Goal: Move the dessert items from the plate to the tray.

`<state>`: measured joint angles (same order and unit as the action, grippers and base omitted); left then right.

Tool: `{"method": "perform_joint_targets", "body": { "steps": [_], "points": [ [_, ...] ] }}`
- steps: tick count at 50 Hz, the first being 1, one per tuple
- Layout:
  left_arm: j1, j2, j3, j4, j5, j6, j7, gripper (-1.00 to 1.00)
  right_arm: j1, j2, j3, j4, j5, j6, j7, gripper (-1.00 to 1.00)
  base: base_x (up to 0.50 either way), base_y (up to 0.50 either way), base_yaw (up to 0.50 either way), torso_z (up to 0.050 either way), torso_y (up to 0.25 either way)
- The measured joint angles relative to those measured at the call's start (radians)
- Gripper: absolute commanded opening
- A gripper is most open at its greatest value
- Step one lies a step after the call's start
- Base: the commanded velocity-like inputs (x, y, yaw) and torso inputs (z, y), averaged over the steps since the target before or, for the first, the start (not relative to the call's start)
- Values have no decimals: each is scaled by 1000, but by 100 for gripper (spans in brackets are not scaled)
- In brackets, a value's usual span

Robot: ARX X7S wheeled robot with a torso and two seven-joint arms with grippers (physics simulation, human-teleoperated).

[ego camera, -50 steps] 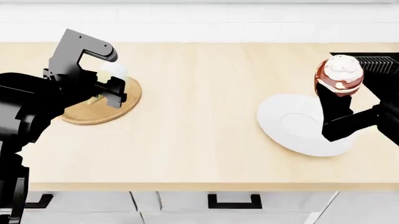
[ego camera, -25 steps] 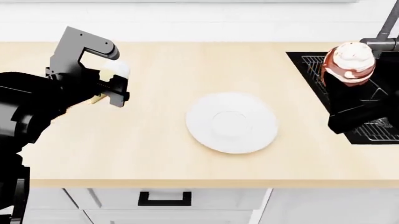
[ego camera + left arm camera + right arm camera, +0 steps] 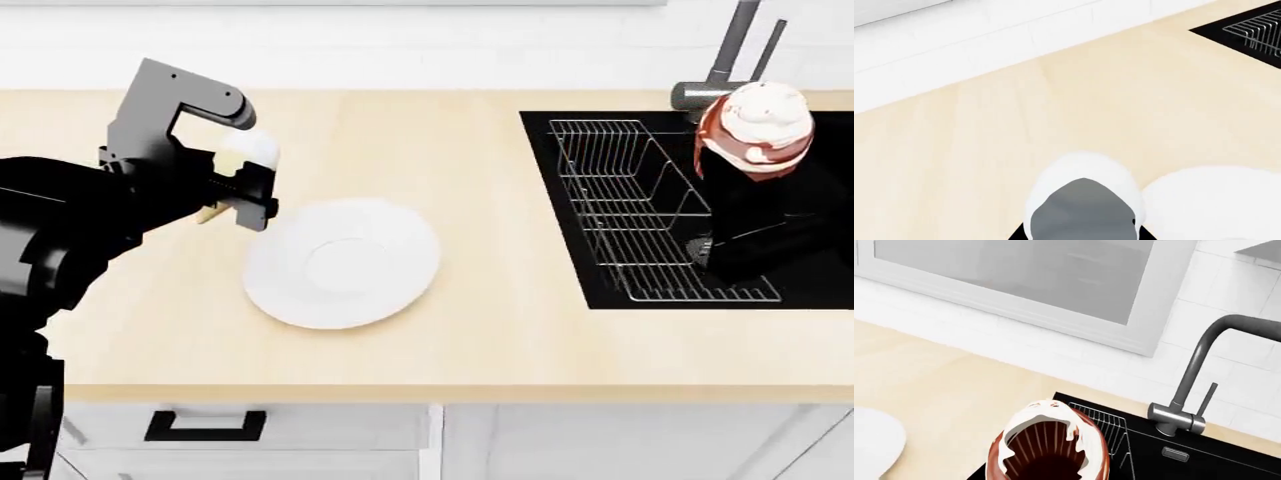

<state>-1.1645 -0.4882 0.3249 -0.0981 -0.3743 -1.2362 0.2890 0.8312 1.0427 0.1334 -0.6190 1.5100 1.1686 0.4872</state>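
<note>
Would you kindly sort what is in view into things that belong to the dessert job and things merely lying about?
Job:
- cupcake, in the right claw
- ice-cream cone, in the left claw
- white plate

Lying about:
- sink
- wire rack
- faucet

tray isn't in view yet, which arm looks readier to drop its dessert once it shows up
Neither clearly. The left gripper holds the ice-cream cone over the counter; the right gripper holds the cupcake over the sink. Both are loaded, with no tray visible.
</note>
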Motion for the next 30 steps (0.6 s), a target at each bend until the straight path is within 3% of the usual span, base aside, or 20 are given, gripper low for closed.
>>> {"method": "perform_joint_targets", "body": {
  "steps": [30],
  "points": [
    [-12,21,-14,8,-21,-8,-7,-100,15,-12,-37,9,-33,-19,-16,-100,0,-500,0,0,0]
  ]
}}
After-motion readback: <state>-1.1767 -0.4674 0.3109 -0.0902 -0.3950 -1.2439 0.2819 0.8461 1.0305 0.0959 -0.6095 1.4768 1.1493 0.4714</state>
